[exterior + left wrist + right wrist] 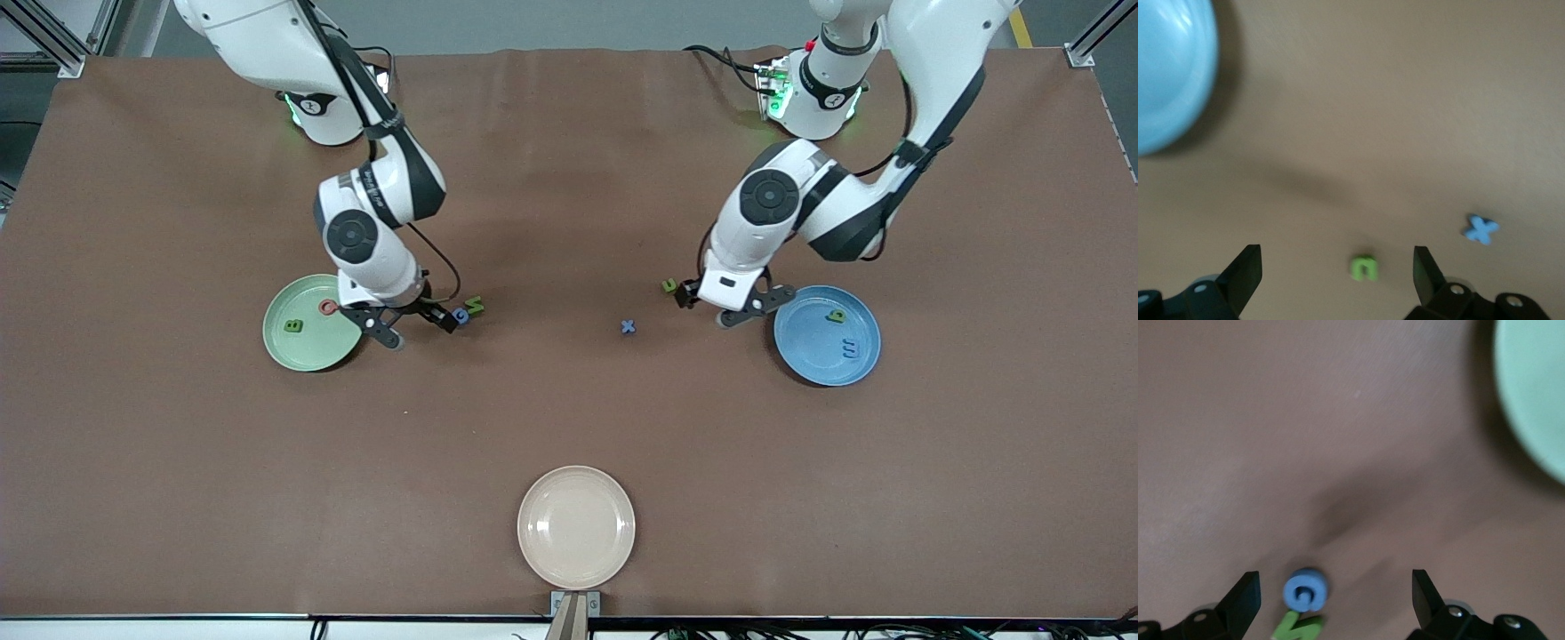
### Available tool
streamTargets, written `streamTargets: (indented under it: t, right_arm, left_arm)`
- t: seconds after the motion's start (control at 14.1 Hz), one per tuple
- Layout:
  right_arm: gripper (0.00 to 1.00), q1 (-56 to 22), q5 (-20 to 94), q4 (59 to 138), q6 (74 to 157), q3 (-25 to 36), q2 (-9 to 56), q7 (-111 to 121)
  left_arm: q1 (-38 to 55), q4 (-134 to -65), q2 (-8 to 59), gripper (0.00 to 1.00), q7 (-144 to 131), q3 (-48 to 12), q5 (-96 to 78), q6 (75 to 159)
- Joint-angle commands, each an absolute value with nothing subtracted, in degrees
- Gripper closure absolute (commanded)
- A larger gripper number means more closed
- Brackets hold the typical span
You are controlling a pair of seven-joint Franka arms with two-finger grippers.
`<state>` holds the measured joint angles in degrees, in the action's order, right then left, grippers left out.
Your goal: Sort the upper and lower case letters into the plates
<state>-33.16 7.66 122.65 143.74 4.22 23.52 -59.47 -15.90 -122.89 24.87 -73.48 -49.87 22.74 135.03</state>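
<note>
Roughly halfway: blue x (629, 326) is loose on the worktop (569, 418). Blue plate (827, 335) and green plate (307, 324) hold two letters each (cream one's empty). Right hand (416, 323) gapes over G (460, 314) and N (475, 307), left hand (709, 305) open over a small green letter (669, 285).

A robotics lab: brown-covered table (569, 427), silver aluminium frame rails (49, 40) at the corners, black cables (720, 58) trailing.
</note>
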Motion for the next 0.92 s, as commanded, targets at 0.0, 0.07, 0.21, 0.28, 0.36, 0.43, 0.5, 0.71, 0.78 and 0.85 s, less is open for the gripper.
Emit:
streamTargets:
  t: [0.0,0.07,0.21,0.28,0.36,0.43,0.5,0.71,0.78,0.85]
  right_arm:
    - [0.0,-35.5,8.26,119.79,145.36,4.83,27.15,-63.19]
    - [0.01,-35.86,8.26,119.79,146.33,4.83,27.77,-63.37]
    - [0.1,-37.35,8.26,119.79,147.13,4.92,28.65,-64.33]
    - [0.15,-37.61,8.26,119.79,147.13,4.92,28.74,-64.86]
    - [0.19,-37.88,8.26,119.97,147.13,4.92,28.74,-64.86]
    - [0.26,-37.88,8.26,120.14,147.13,4.92,28.74,-64.86]
    - [0.32,-37.88,8.26,120.32,147.13,4.92,28.74,-64.86]
    - [0.72,-37.88,8.17,121.02,147.13,4.92,28.74,-64.86]
    - [0.86,-37.79,8.17,121.03,146.87,4.92,28.65,-64.86]
    - [0.97,-37.62,8.17,120.94,146.69,4.92,28.65,-64.86]
  left_arm:
    - [-14.34,-122.96,28.55,0.0,-78.56,-49.57,24.16,137.2]
    - [-13.63,-122.96,29.52,0.0,-79.88,-48.87,25.65,137.2]
    - [-12.31,-122.87,31.63,0.0,-84.0,-48.34,28.82,137.63]
    - [-11.87,-122.87,32.86,0.0,-86.11,-48.25,30.39,138.68]
    - [-11.52,-122.87,33.65,0.0,-87.87,-47.73,31.63,139.3]
    - [-10.64,-122.87,34.27,0.0,-89.11,-47.12,32.6,139.31]
    - [-9.68,-122.96,34.36,0.0,-89.64,-46.41,32.78,139.39]
    - [-6.6,-123.4,34.37,0.01,-90.17,-43.43,32.78,140.79]
    - [-6.33,-123.49,34.37,0.03,-90.18,-43.07,32.78,140.89]
    - [-6.24,-123.75,34.45,0.07,-90.35,-43.07,32.78,140.89]
